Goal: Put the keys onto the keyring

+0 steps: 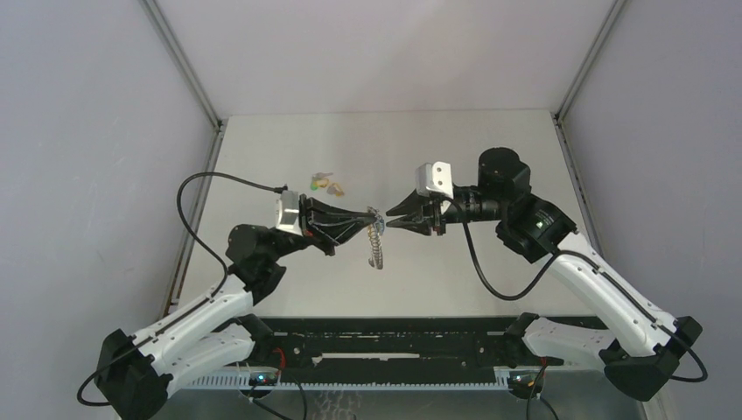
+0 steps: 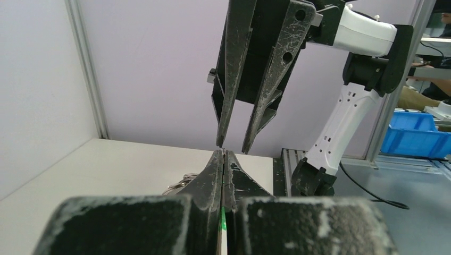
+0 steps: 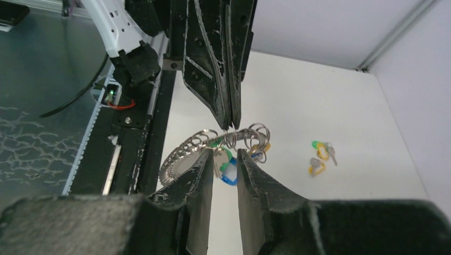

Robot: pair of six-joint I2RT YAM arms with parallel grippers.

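Observation:
My left gripper is shut on the top of the keyring, a large ribbed silvery ring that hangs below it above the table. In the right wrist view the keyring carries a green key, a blue key and a yellow key. The left gripper pinches it from the side. My right gripper is open and empty, its tips right in front of the hanging keys. In the left wrist view the right gripper hangs open just above my shut left gripper.
Two loose keys, a green and yellow one and a yellow one, lie on the white table behind the left gripper; they also show in the top view. Grey walls enclose the table; a black rail runs along the near edge.

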